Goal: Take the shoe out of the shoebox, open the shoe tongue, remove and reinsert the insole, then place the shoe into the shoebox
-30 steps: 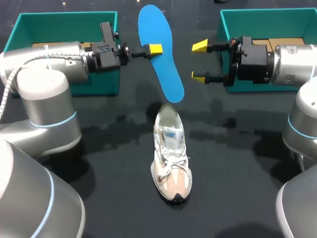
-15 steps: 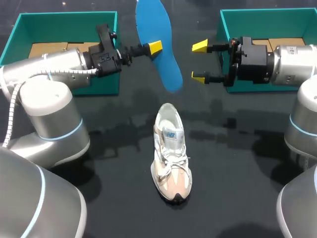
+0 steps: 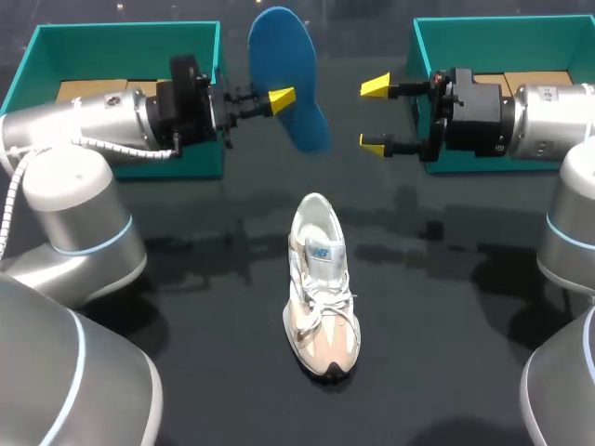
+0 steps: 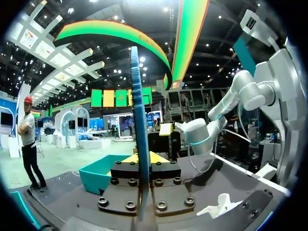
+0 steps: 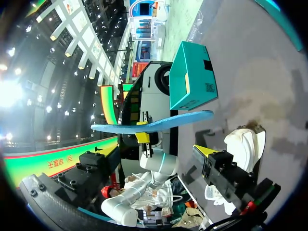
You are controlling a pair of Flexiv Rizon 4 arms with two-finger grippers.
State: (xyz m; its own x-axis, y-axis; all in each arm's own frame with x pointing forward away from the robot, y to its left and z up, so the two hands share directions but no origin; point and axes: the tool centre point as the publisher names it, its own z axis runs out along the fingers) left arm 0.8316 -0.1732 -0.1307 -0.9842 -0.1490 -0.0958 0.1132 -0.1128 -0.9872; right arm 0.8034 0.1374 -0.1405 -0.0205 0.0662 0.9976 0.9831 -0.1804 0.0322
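My left gripper (image 3: pixel 279 96) is shut on a blue insole (image 3: pixel 284 74) and holds it in the air behind the shoe, between the two boxes. In the left wrist view the insole (image 4: pixel 139 120) stands edge-on, clamped between the yellow tips (image 4: pixel 144 158). The white and beige shoe (image 3: pixel 321 288) stands upright on the black table, toe toward the front, with nothing touching it. To the right of the insole, a short gap away, my right gripper (image 3: pixel 375 114) is open and faces it. In the right wrist view the insole (image 5: pixel 154 123) lies ahead of the open fingers (image 5: pixel 207 150), and the shoe (image 5: pixel 245 139) is off to one side.
A teal shoebox (image 3: pixel 121 42) stands at the back left behind my left arm. A second teal box (image 3: pixel 502 37) sits at the back right behind my right arm. The black tabletop (image 3: pixel 186 307) runs around the shoe.
My left arm has lifted the insole up and back, away from the shoe's heel, and turned it so it shows shorter. The right gripper and the shoe have stayed put.
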